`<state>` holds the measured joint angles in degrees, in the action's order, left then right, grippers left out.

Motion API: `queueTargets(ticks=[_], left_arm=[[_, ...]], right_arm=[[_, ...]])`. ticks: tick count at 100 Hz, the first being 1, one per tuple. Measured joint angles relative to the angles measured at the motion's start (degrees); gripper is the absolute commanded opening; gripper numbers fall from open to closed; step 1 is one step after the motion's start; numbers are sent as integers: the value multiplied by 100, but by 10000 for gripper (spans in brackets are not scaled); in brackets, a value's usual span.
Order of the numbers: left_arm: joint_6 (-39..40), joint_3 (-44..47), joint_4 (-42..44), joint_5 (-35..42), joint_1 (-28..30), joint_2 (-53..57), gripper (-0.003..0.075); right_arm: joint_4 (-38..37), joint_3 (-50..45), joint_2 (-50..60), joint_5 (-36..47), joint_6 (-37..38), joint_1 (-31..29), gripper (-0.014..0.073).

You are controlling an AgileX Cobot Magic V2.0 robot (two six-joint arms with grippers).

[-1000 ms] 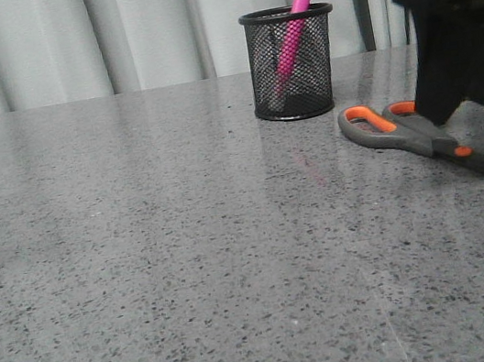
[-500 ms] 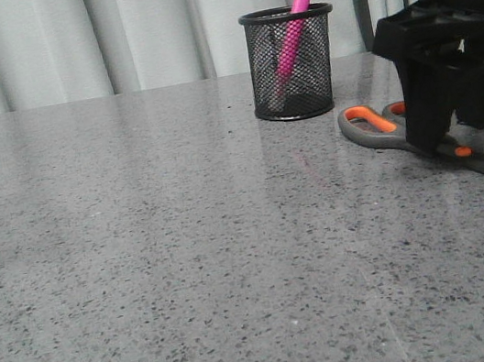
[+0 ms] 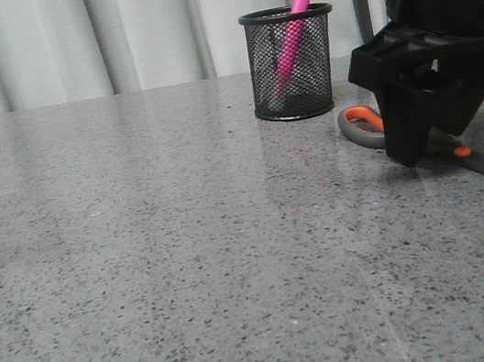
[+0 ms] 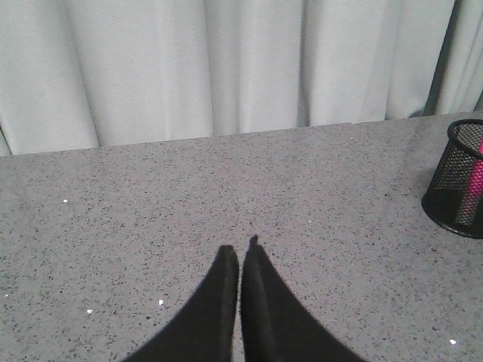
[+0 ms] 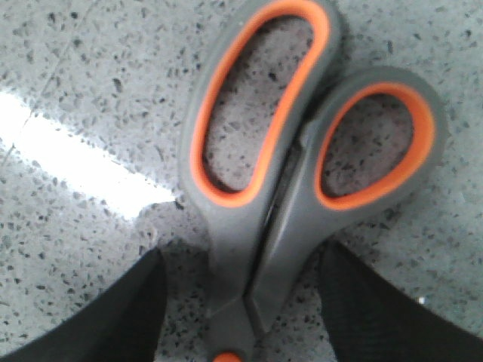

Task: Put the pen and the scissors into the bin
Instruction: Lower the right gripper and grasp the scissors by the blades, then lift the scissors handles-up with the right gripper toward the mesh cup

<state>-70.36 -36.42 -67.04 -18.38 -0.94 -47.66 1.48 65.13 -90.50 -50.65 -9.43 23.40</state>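
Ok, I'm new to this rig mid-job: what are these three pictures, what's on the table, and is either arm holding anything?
The machine is a robot with two arms, each ending in a gripper. One picture comes from a camera looking forward over the grey speckled table. The other two come from cameras on each wrist, the right one looking down past that arm's jaws, the left one looking out across the table.

On the table stands the black mesh bin, with the pink pen already leaning inside it. The scissors lie flat on the table to the right of the bin.

The right gripper is down over the scissors with its jaws open, one on each side of the handle necks near the orange pivot. It has not closed on them yet. The left gripper is shut and holds nothing, off to the side over bare table.
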Motion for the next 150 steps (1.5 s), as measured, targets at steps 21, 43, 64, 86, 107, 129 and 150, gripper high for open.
queueTargets(ticks=[21, 43, 64, 86, 107, 129, 150], left_arm=[[0, 0, 0, 0, 0, 0, -19], [0, 0, 0, 0, 0, 0, -19], [0, 0, 0, 0, 0, 0, -19], [2, 0, 0, 0, 0, 0, -19], [2, 0, 0, 0, 0, 0, -19], [2, 0, -4, 0, 0, 0, -19], [12, 0, -4, 0, 0, 0, -19]], right_arm=[[0, 0, 0, 10, 27, 13, 177], [-22, 3, 0, -10, 27, 13, -75], [-46, -12, 199, -33, 27, 13, -75], [70, -349, 1556, 1225, 27, 13, -75], [128, -840, 2031, 3832, 27, 13, -75], [143, -771, 1190, 6534, 27, 13, -76], [149, -263, 89, 7532, 27, 13, -76]])
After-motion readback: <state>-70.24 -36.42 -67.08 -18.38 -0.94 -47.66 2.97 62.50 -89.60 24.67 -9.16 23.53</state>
